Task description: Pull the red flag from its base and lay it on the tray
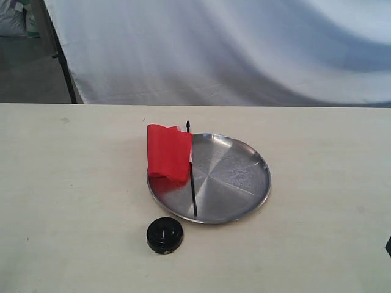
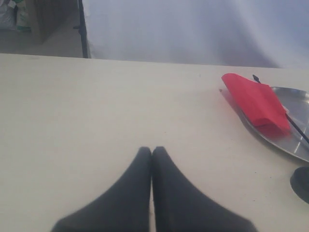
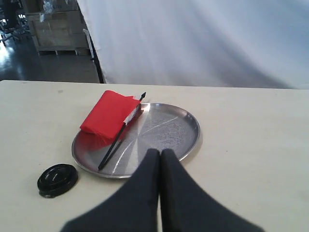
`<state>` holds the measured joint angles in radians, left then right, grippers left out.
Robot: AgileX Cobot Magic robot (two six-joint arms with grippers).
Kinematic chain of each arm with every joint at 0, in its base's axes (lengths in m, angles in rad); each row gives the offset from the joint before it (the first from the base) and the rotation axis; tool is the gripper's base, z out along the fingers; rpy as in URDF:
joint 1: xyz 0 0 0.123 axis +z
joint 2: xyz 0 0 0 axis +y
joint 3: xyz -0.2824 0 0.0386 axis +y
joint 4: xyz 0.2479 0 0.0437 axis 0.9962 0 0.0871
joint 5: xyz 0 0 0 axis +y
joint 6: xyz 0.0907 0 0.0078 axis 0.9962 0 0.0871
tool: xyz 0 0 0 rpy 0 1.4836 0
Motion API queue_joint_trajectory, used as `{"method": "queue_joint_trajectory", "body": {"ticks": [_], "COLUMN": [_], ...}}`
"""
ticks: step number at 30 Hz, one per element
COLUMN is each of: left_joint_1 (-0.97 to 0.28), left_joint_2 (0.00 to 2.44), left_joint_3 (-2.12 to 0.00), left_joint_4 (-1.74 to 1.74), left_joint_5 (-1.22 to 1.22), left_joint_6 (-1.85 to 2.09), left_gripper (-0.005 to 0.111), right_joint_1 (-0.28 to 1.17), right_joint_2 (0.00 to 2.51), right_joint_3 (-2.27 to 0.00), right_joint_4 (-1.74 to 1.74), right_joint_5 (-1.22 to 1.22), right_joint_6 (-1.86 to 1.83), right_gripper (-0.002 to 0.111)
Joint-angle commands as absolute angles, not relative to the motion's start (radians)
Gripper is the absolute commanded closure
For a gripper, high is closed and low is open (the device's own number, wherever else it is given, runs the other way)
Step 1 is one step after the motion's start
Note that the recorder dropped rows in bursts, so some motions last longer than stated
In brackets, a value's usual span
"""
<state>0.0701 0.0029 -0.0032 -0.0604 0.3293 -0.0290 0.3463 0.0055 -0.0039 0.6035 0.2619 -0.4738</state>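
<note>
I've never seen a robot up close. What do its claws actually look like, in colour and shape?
Only the tips show. The left claw and the right claw look alike: each has two plain matt black fingers, broad at the root and tapering to rounded tips. No cables, markings or labels appear on them. Nothing more of the arms can be made out.

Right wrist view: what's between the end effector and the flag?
Nothing but bare table and bare tray steel; right wrist and exterior views agree. The end effector is shut, the flag lies on the tray.
</note>
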Motion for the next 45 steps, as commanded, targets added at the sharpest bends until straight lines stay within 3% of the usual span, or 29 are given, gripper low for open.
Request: {"method": "queue_joint_trajectory", "body": {"ticks": [1, 11, 23, 45], "left_joint_1": [0.071, 0.071, 0.071, 0.071], "left_joint_2": [0.000, 0.000, 0.000, 0.000], "left_joint_3": [0.000, 0.000, 0.000, 0.000], "left_joint_4": [-0.055, -0.048, -0.045, -0.045], "left_joint_5": [0.326, 0.326, 0.326, 0.326], "left_joint_6": [-0.031, -0.031, -0.031, -0.031], "left_gripper": [0.107, 0.107, 0.107, 0.107], "right_joint_1": [0.341, 0.341, 0.341, 0.341], "right_joint_2": [0.000, 0.000, 0.000, 0.000], "right_joint_3": [0.000, 0.000, 0.000, 0.000], "right_joint_4": [0.604, 0.562, -0.008, 0.119], "right_joint_5": [0.267, 0.267, 0.299, 0.327], "right_joint_6": [-0.464, -0.454, 0.145, -0.061], "right_gripper": [0.108, 0.108, 0.108, 0.108]}}
